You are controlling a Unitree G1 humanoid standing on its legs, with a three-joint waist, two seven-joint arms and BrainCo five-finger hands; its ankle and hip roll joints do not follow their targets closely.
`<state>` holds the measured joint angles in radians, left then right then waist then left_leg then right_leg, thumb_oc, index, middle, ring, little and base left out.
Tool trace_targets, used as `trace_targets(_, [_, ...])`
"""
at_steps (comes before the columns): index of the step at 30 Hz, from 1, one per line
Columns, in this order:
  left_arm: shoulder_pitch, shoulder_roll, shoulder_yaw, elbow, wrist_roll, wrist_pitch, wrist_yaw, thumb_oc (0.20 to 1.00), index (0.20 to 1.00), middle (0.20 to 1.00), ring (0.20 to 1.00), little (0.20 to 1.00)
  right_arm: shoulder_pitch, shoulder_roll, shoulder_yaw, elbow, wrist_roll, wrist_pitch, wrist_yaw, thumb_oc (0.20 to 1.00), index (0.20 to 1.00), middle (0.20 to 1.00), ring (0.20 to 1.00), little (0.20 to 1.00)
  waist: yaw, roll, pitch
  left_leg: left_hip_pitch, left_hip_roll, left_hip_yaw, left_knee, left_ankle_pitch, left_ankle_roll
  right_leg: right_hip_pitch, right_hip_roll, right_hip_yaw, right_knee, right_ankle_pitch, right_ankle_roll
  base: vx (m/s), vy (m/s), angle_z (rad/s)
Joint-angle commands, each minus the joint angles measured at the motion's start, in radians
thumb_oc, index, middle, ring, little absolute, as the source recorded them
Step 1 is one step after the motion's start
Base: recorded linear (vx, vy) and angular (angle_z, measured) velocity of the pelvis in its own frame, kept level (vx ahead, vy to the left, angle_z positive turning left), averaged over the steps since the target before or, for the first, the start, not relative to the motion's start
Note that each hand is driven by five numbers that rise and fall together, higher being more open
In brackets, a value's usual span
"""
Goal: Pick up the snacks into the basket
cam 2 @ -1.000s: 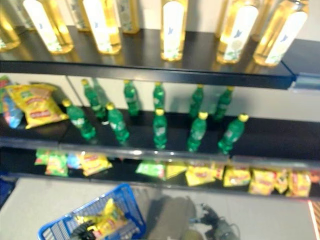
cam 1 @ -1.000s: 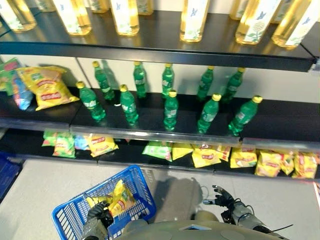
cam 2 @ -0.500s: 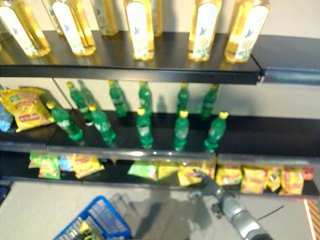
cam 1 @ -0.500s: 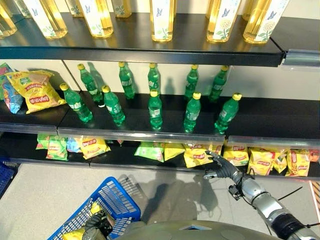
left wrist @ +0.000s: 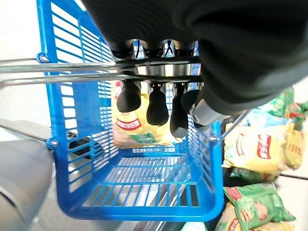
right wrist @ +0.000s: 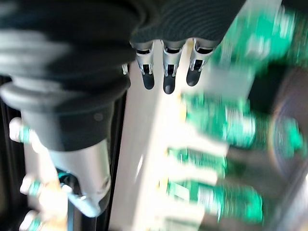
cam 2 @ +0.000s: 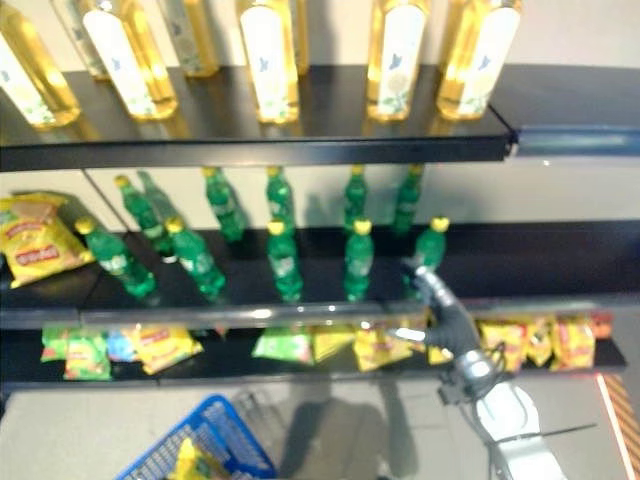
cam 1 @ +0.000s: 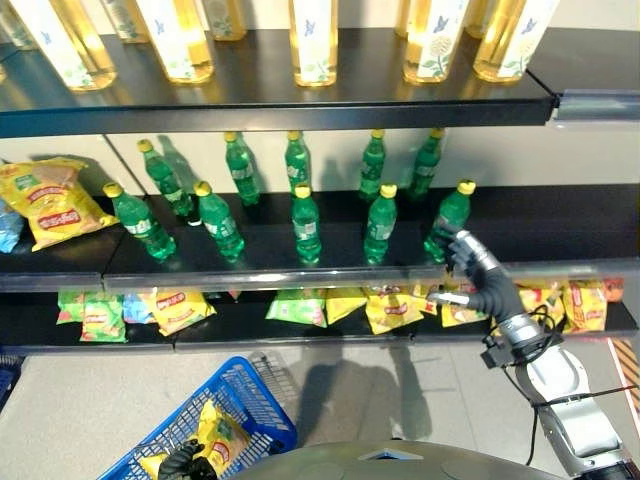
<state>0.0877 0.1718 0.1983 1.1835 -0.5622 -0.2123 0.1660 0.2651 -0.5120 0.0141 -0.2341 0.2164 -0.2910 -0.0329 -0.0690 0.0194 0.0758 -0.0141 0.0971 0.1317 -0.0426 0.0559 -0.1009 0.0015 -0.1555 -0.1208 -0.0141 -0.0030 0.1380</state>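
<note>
Blur hides most of what my right hand (right wrist: 166,72) sees up close: green bottles (right wrist: 211,120) smear into streaks past its fingers. From the head camera I see that hand (cam 1: 468,262) raised in front of the middle shelf (cam 1: 560,235), right beside the last green bottle with a yellow cap (cam 1: 449,218). Its fingers are spread and loose, and they hold nothing.

The snacks I want lie on the bottom shelf (cam 1: 240,325), just under the hand. A row of yellow snack bags (cam 1: 392,308) sits there, with a green snack bag (cam 1: 296,306) next to them. The front edge of the middle shelf cuts off their tops. I cannot tell if my thumb touches a bag.

My left hand (left wrist: 159,103) is low at the bottom of the view, mostly cut off. Up close, its fingers are curled round the metal handle (left wrist: 72,72) of the blue basket (left wrist: 77,192). Two yellow snack bags (left wrist: 137,125) already lie inside the basket. More bags (left wrist: 255,149) lie beside the basket.

Tall bottles of yellow oil (cam 1: 312,40) stand on the top shelf. A big yellow chip bag (cam 1: 50,200) leans at the far left.
</note>
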Motion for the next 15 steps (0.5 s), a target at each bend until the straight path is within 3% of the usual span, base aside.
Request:
trace_targets(1, [-0.085,0.052,-0.001,-0.008,0.008,-0.062,0.064,0.200,0.200,0.200,0.200,0.200,-0.135,0.034,-0.072,-0.035,-0.116,-0.075,-0.205,1.000,1.000,1.000,1.000,1.000,0.011,-0.012,0.116,-0.088,0.010,-0.033,0.195,-0.105,0.034,-0.135,-0.029,0.020,0.144,0.010,0.017,-0.22,0.019,-0.01])
trace_targets(3, [-0.090,0.052,-0.003,-0.015,0.000,-0.070,0.078,0.200,0.200,0.200,0.200,0.200,-0.152,0.040,-0.076,-0.025,-0.131,-0.075,-0.234,1.000,1.000,1.000,1.000,1.000,0.010,-0.009,0.126,-0.110,0.011,-0.035,0.208,-0.106,0.034,-0.159,-0.029,0.026,0.158,0.010,0.016,-0.14,0.015,-0.03])
trace_targets(7, [-0.116,0.048,-0.041,-0.042,-0.003,-0.079,0.129,0.200,0.200,0.200,0.200,0.200,-0.231,0.092,-0.110,0.049,-0.225,-0.062,-0.436,1.000,1.000,1.000,1.000,1.000,0.013,0.011,0.168,-0.198,0.001,-0.043,0.253,-0.105,0.038,-0.253,-0.034,0.041,0.214,0.010,0.016,-0.14,0.019,0.02])
trace_targets(15, [-0.130,0.042,-0.093,-0.082,-0.006,-0.081,0.167,0.200,0.200,0.200,0.200,0.200,-0.396,0.103,-0.049,0.164,-0.270,-0.017,-0.565,1.000,1.000,1.000,1.000,1.000,0.035,0.027,0.210,-0.263,-0.016,-0.048,0.286,-0.105,0.047,-0.318,-0.038,0.054,0.250,0.013,0.013,-0.05,0.010,0.00])
